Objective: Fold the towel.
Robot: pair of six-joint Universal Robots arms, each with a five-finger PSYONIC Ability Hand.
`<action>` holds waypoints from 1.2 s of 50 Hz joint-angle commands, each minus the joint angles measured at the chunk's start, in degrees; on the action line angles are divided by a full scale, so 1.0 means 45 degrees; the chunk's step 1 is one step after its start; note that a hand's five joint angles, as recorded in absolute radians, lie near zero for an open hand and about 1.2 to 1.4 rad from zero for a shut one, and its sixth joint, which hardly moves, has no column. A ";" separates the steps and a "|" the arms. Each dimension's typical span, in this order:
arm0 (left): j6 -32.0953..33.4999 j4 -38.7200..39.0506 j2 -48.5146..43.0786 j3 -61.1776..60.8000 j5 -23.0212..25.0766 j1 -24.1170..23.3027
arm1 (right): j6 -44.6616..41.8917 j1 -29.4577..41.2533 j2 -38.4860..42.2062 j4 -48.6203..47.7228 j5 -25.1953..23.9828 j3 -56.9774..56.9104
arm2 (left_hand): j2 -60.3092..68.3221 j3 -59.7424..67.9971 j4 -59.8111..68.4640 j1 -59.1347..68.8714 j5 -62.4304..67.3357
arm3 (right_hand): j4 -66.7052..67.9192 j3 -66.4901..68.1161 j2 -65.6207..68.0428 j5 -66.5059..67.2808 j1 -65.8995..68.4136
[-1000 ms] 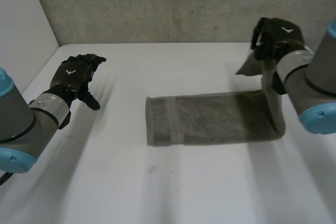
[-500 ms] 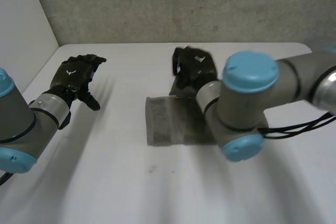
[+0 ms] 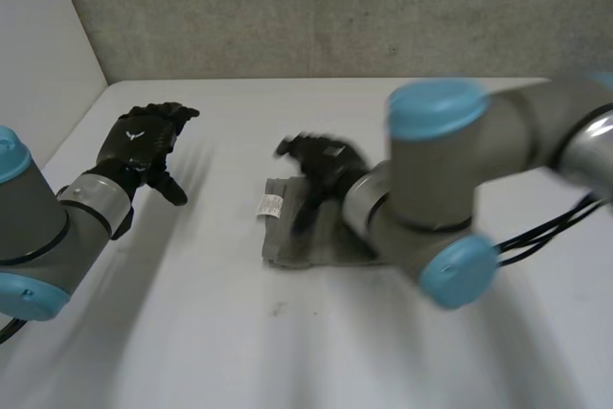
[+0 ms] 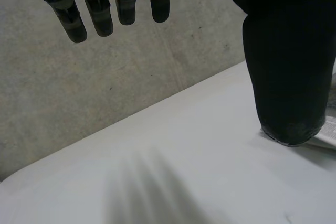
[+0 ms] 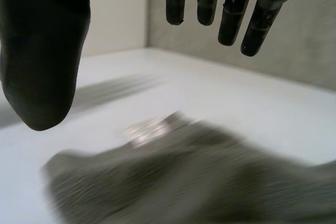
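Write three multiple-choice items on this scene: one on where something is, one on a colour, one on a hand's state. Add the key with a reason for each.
1. Where is the robot's black left hand relative to the grey-green terry towel?
A. Resting on it
B. Off to its side, over bare white table
C. Beneath it

2. What colour is the small label at the towel's end?
A. Red
B. Blue
C. White

3. What state is the black right hand in?
A. Shut on the towel
B. Open, holding nothing
C. Shut on the label

Key:
1 B: the head view shows bare table between that hand and the towel.
2 C: the label shows white against the darker cloth.
3 B: its wrist view shows straight fingers and thumb spread above the towel, gripping nothing.
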 commanded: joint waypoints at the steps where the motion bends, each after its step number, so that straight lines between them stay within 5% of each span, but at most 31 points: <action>1: 0.0010 -0.0006 0.0085 0.0080 0.0052 -0.0555 | -0.0182 -0.2264 -0.2619 -0.0014 -0.0008 0.1817 | 0.0114 0.0090 0.0099 -0.0024 -0.0341 | -0.1162 -0.0919 -0.0966 -0.0767 -0.0833; 13: -0.0010 -0.0045 -0.1084 0.1444 0.0013 -0.2973 | -0.3132 -0.4808 -0.4069 -0.1869 -0.0086 0.6724 | 0.0611 0.0586 0.0595 0.0472 0.0155 | -0.1162 -0.0919 -0.0966 -0.0767 -0.0833; 21: -0.0049 -0.0356 -0.2686 0.3163 -0.0415 -0.4265 | -0.4731 -0.5687 -0.4791 -0.5674 -0.0729 1.0665 | 0.0648 0.0624 0.0633 0.0510 0.0193 | 0.3006 0.3249 0.3202 0.3401 0.3335; 30: -0.0986 -0.1822 -0.3079 0.4182 -0.1921 -0.4500 | -0.5398 -0.5843 -0.4030 -0.6518 -0.1610 1.1607 | 0.0424 0.0399 0.0409 0.0285 -0.0031 | 0.2781 0.3024 0.2978 0.3176 0.3111; 35: -0.2275 -0.2682 -0.2904 0.4416 -0.2116 -0.4500 | -0.5437 -0.5843 -0.3502 -0.7592 -0.1688 1.1568 | 0.0349 0.0325 0.0334 0.0211 -0.0106 | 0.5024 0.5267 0.5220 0.5419 0.5354; 40: -0.2979 -0.3131 -0.2474 0.4357 -0.2116 -0.4500 | -0.5650 -0.5843 -0.2897 -0.8976 -0.1415 1.1451 | 0.0274 0.0250 0.0259 0.0136 -0.0181 | 1.1922 1.2166 1.2119 1.2318 1.2252; 44: -0.3135 -0.3209 -0.2007 0.3988 -0.2116 -0.4403 | -0.6079 -0.5843 -0.2800 -0.9348 -0.1240 1.1412 | 0.0200 0.0175 0.0185 0.0061 -0.0255 | 1.4381 1.4625 1.4578 1.4777 1.4711; 57: -0.2998 -0.3150 -0.0914 0.2719 -0.2078 -0.3798 | -0.8874 -0.5550 -0.3131 -0.9486 -0.0497 1.0474 | 0.0162 0.0138 0.0147 0.0024 -0.0293 | 1.4393 1.4636 1.4590 1.4789 1.4723; 60: -0.2998 -0.3150 -0.0581 0.2542 -0.2097 -0.3487 | -0.9538 -0.4359 -0.3268 -0.9467 -0.0497 0.9459 | 0.0162 0.0138 0.0147 0.0024 -0.0293 | 1.4393 1.4636 1.4590 1.4789 1.4723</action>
